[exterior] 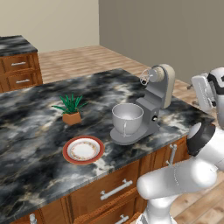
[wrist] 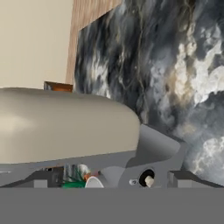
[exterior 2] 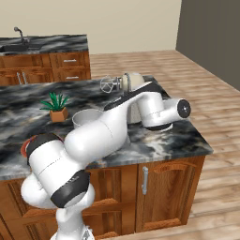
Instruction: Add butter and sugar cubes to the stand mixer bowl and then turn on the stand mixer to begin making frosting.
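The grey stand mixer (exterior: 154,103) stands on the dark marble island, its beige head (wrist: 65,127) tilted up and the wire whisk (exterior: 144,78) raised clear of the stand mixer bowl (exterior: 127,117). The silvery bowl sits on the mixer's base. My gripper (wrist: 111,180) hovers close behind the mixer, facing its grey column and a small knob (wrist: 148,179). Its fingertips (wrist: 41,180) stand wide apart, open, with nothing between them. The butter and the sugar cubes are hidden from me.
A round red-rimmed plate (exterior: 83,149) lies near the island's front edge, left of the bowl. A small potted plant (exterior: 70,109) stands behind it. Wooden drawers and cabinet doors (exterior: 116,190) run under the counter. A second counter with a sink (exterior 2: 18,44) is at the far left.
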